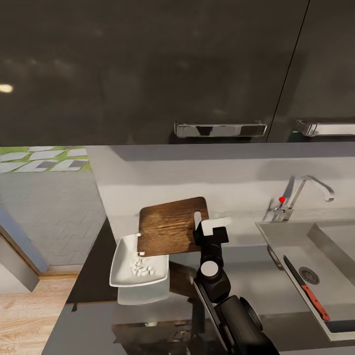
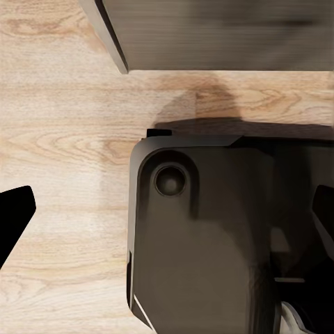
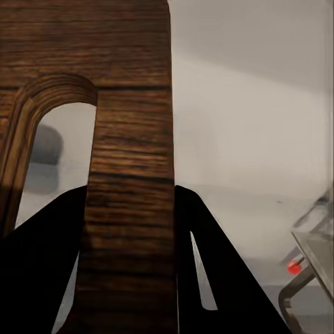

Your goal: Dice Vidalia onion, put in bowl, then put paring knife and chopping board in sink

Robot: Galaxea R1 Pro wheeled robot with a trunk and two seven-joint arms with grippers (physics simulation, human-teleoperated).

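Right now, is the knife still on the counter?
No, the paring knife lies inside the sink, beside the drain.

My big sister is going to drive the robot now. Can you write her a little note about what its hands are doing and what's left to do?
Right gripper: shut on the chopping board, held tilted up above the countertop, pinched at its slot end.
Left gripper: hangs open above the wooden floor, beside the robot's base, holding nothing.
Done: diced onion lies in the bowl on the countertop; the paring knife is already in the sink.
Left: carry the board to the sink and set it in, probably clear of the knife and the tap.
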